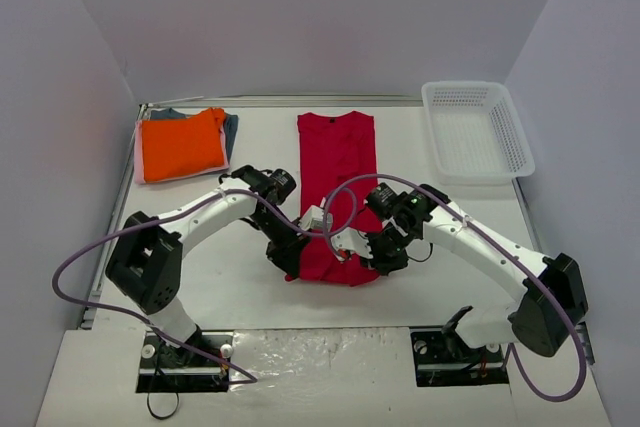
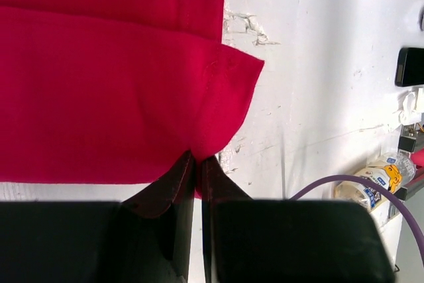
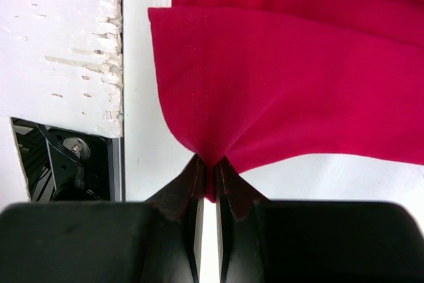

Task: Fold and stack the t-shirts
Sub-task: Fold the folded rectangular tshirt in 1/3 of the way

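My left gripper point(image 2: 197, 160) and right gripper point(image 3: 211, 164) were each shut tight on a near corner of the red shirt point(image 1: 336, 162), which lay as a long strip mid-table. Each pinch held only a small nip of cloth, so I judged a corner could slip free on lifting, or the layers could part and spoil the fold. The basket point(image 1: 478, 88) at two o'clock showed nothing inside. The orange shirt point(image 1: 180, 143) topped the pile at ten o'clock.
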Available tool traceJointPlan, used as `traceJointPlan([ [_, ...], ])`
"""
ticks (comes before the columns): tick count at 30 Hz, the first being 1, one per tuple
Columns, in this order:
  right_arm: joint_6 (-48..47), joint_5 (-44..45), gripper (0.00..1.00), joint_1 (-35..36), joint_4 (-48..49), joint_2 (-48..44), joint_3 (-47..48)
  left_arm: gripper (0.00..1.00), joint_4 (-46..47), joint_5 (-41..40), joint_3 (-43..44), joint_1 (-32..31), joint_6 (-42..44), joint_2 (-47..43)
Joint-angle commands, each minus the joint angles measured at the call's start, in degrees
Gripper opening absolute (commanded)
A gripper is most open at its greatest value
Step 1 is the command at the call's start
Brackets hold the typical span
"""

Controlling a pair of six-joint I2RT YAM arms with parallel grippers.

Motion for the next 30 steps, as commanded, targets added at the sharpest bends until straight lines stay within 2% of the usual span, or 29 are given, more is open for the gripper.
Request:
traceJointPlan([
  [1,-1.65,-2.46,0.0,-0.43,-4.64,-1.28,2.76,0.02,-2.01,1.76,0.39,-0.16,0.66,-2.85],
  [7,-2.35,-1.58,0.0,-1.48,-3.15,0.66,4.61,0.02,-5.0,-2.81,9.17,1.41,-0.83,1.8],
  [15,-3.5,-0.88,0.0,-6.75,0.72,1.89,6.8,0.02,-2.27,-3.25,12.87,4.4,-4.0,3.92],
  [30,-5.17,-1.67,0.0,-13.78,5.29,9.71,12.43,0.02,2.21,-10.81,21.3,5.55,-7.69,7.69],
])
